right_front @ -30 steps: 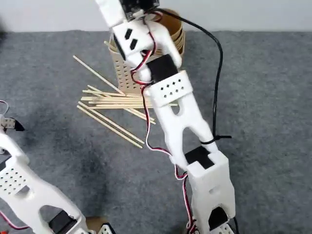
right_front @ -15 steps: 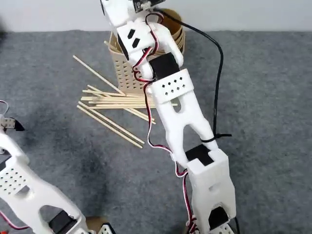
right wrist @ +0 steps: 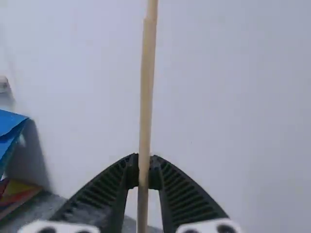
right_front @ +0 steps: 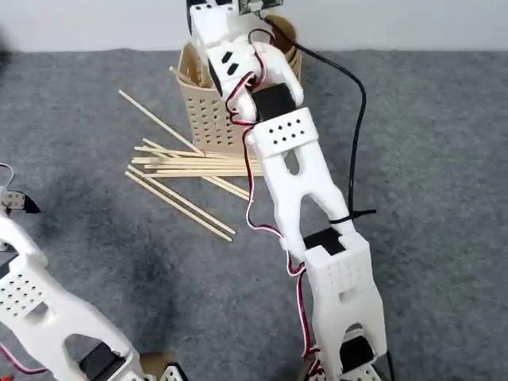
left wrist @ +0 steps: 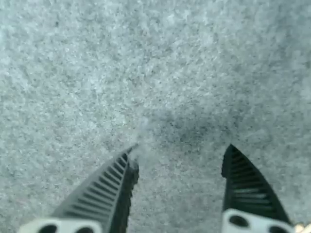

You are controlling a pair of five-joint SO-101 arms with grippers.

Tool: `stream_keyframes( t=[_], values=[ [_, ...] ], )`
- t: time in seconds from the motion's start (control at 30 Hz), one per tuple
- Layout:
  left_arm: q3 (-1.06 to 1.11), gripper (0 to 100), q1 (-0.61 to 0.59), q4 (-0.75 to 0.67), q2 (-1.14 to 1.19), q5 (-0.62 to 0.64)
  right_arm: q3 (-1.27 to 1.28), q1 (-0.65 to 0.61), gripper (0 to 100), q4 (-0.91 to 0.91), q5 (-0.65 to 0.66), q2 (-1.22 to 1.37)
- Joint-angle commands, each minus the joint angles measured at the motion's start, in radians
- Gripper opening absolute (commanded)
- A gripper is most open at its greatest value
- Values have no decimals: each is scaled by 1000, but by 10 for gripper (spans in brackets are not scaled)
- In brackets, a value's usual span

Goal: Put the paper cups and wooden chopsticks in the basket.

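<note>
A beige perforated basket (right_front: pixel 205 119) stands at the back of the grey felt table, with brown paper cups (right_front: pixel 286 36) inside it behind the arm. Several wooden chopsticks (right_front: pixel 186 171) lie scattered in front of and left of the basket. The right arm stretches from the front edge up over the basket. My right gripper (right wrist: pixel 142 175) is shut on a single chopstick (right wrist: pixel 147 82), which it holds up in the air. My left gripper (left wrist: pixel 179 167) is open low over bare felt at the table's left side, with nothing between its fingers.
The left arm's white links (right_front: pixel 48 309) fill the front left corner. A black cable (right_front: pixel 357 127) loops right of the right arm. Grey felt (right_front: pixel 429 159) stretches to the right. A blue object (right wrist: pixel 9 131) shows beside the wall in the right wrist view.
The right arm's upper links have swung to the right and farther back over the basket. The left arm and the chopsticks on the table have not moved.
</note>
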Motion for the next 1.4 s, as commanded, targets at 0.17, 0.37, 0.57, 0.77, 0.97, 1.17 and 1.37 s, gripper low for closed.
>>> stream_keyframes(
  t=[0.17, 0.37, 0.57, 0.77, 0.97, 1.17, 1.37],
  values=[
    [-4, 264, 9, 21, -58, 12, -17, 7, 8, -101, -8, 42],
    [-4, 264, 9, 20, -58, 12, -17, 7, 8, -99, -6, 42],
    [-4, 264, 9, 20, -58, 12, -12, 7, 9, -97, -5, 42],
    [-4, 264, 9, 20, -58, 12, -17, 7, 9, 12, -5, 42],
    [-4, 264, 9, 20, -58, 12, -17, 7, 91, 90, -5, 42],
    [-4, 264, 9, 20, -58, 12, -17, 5, 97, 116, -11, 42],
    [-4, 264, 8, 20, -58, 12, -21, 5, 97, 116, -12, 39]
  ],
)
